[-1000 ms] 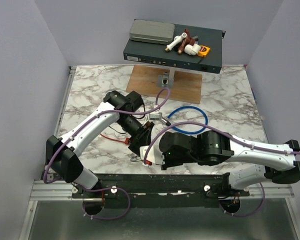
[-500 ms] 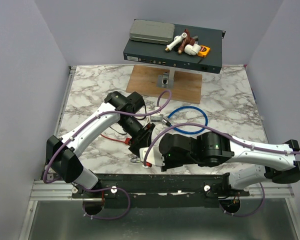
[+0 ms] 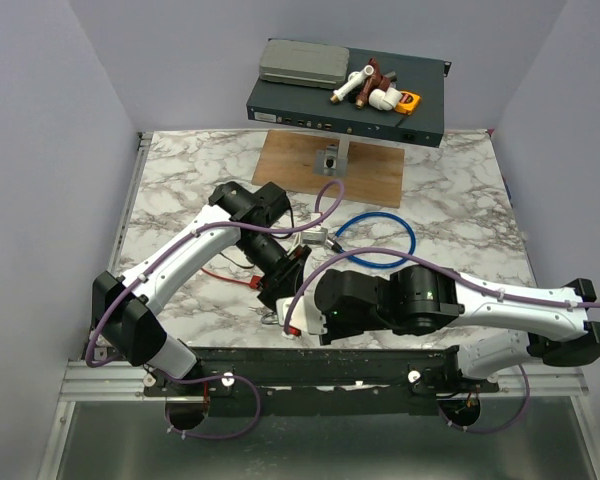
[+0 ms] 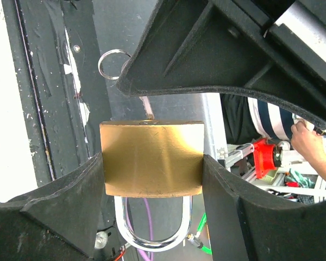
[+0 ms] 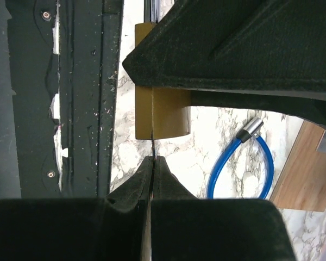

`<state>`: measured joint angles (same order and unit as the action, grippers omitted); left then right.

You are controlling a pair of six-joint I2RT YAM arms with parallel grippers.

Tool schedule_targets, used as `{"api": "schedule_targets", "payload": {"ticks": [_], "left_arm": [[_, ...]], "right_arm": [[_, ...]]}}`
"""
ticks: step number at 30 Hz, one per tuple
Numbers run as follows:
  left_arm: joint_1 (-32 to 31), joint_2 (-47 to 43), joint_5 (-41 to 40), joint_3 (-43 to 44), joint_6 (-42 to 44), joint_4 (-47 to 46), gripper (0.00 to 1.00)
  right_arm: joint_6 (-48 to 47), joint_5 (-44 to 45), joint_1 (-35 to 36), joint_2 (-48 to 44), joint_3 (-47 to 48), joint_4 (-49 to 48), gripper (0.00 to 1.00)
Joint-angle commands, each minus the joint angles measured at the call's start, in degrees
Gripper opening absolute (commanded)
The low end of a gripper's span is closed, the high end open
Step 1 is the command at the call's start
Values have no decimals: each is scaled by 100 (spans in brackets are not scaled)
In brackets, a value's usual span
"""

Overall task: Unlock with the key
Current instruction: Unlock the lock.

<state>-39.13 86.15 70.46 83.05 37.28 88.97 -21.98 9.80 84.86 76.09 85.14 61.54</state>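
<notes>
My left gripper (image 4: 152, 182) is shut on a brass padlock (image 4: 151, 157), gripping its two sides, with the chrome shackle (image 4: 152, 234) closed and pointing toward the camera. My right gripper (image 5: 153, 161) is shut on the thin key (image 5: 152, 145), whose blade meets the bottom face of the padlock (image 5: 162, 111). In the left wrist view the key blade (image 4: 148, 107) enters the lock body, with a key ring (image 4: 113, 64) beside it. In the top view both grippers meet near the table's front edge.
A blue cable lock (image 3: 375, 240) lies just behind the grippers and also shows in the right wrist view (image 5: 244, 163). A wooden board (image 3: 330, 165) and a dark rack unit (image 3: 345, 100) with loose parts stand at the back. A red-tipped wire (image 3: 235, 278) lies to the left.
The right arm has edged slightly left and toward the table's front edge with the key. The left arm holds the padlock almost still.
</notes>
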Motion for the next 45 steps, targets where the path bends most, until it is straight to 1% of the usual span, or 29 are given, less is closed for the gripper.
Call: {"api": "schedule_targets", "payload": {"ticks": [1,19,45], "left_arm": [[-46,-73,311,221,34,387,0],[-99,-121,83,87,43,378,0],[-127,-31,157,274,-9,380,0]], "right_arm": [[36,122,81,67,155,-28,1],[53,449,83,-6,160,67,1],[95,369,83,133,189,-103,1]]}}
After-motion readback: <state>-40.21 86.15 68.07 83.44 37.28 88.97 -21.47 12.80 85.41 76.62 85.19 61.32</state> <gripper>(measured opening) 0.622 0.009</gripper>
